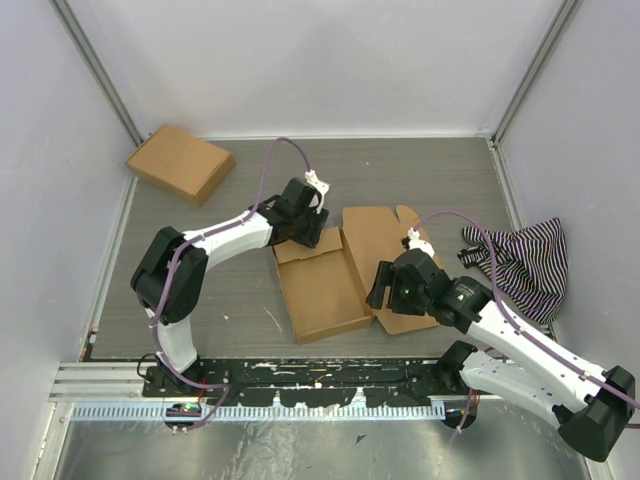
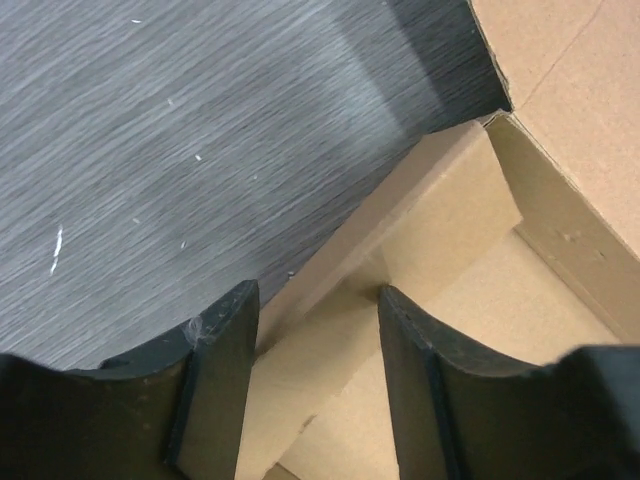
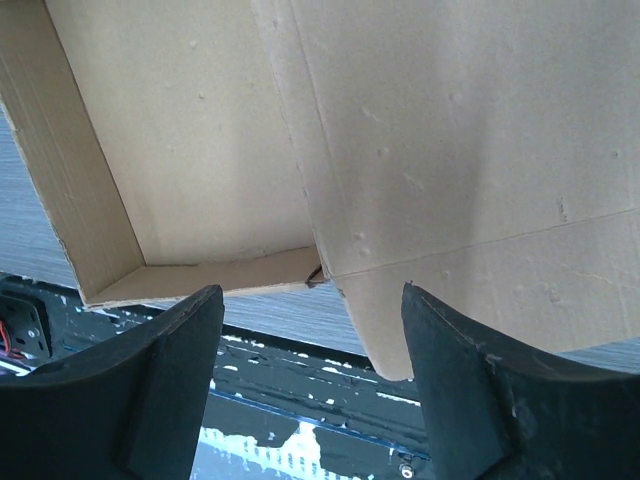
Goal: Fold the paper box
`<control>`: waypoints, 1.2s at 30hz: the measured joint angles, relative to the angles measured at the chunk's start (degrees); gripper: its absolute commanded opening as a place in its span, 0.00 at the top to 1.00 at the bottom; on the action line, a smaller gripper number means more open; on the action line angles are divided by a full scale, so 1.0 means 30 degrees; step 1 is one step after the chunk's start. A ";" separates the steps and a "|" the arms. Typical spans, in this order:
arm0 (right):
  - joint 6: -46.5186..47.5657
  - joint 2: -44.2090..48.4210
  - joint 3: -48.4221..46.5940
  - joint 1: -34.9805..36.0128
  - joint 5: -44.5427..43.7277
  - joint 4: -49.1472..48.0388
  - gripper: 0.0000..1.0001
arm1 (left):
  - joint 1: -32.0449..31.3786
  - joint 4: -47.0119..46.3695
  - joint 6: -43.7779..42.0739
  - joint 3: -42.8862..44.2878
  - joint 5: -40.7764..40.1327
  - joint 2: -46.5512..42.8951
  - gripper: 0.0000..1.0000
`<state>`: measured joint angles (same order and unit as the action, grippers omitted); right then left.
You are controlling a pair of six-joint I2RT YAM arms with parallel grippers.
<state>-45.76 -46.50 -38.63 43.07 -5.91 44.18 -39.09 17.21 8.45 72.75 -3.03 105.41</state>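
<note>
The paper box (image 1: 322,287) lies mid-table as a shallow brown tray with raised walls, its lid panel (image 1: 380,235) flat to the right. My left gripper (image 1: 305,226) is at the middle of the tray's far wall. In the left wrist view its fingers (image 2: 318,295) are open and straddle the wall flap (image 2: 445,200). My right gripper (image 1: 384,286) is at the near end of the fold between tray and lid. In the right wrist view it (image 3: 312,295) is open, with the lid's rounded corner tab (image 3: 385,335) between the fingers, untouched.
A second, compact closed cardboard box (image 1: 180,163) sits at the far left. A striped cloth (image 1: 520,255) lies at the right wall. A black and metal rail (image 1: 300,385) runs along the near edge. Grey walls close in the table.
</note>
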 measured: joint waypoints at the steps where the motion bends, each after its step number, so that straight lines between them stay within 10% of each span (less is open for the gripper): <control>1: 0.0044 -0.0029 -0.0051 0.0007 0.0007 -0.0015 0.23 | -0.0007 -0.0204 -0.0036 0.0000 0.0131 0.0124 0.58; 5: 0.0189 -0.0284 -0.0109 0.0007 0.0007 -0.0233 0.23 | -0.0015 -0.0357 -0.0131 0.0117 0.0175 0.0656 0.99; 25: 0.1719 -0.7402 -0.3271 0.0029 -0.4240 -0.1537 0.15 | -0.0240 0.2047 0.4983 -0.4131 -0.7504 -0.3242 1.00; 31: 0.2754 -1.2007 -0.4969 -0.0051 -0.4532 -0.3366 0.45 | -0.0495 0.2463 0.6535 -0.4699 -0.7985 -0.3730 1.00; 36: 0.3271 -1.4469 -0.5515 -0.0452 -0.4597 -0.4277 0.98 | -0.0546 0.2477 0.7286 -0.5166 -0.8335 -0.4095 0.97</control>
<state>-35.94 -89.91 -55.18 41.71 -19.70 31.35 -40.73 24.64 30.30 57.25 -28.03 93.12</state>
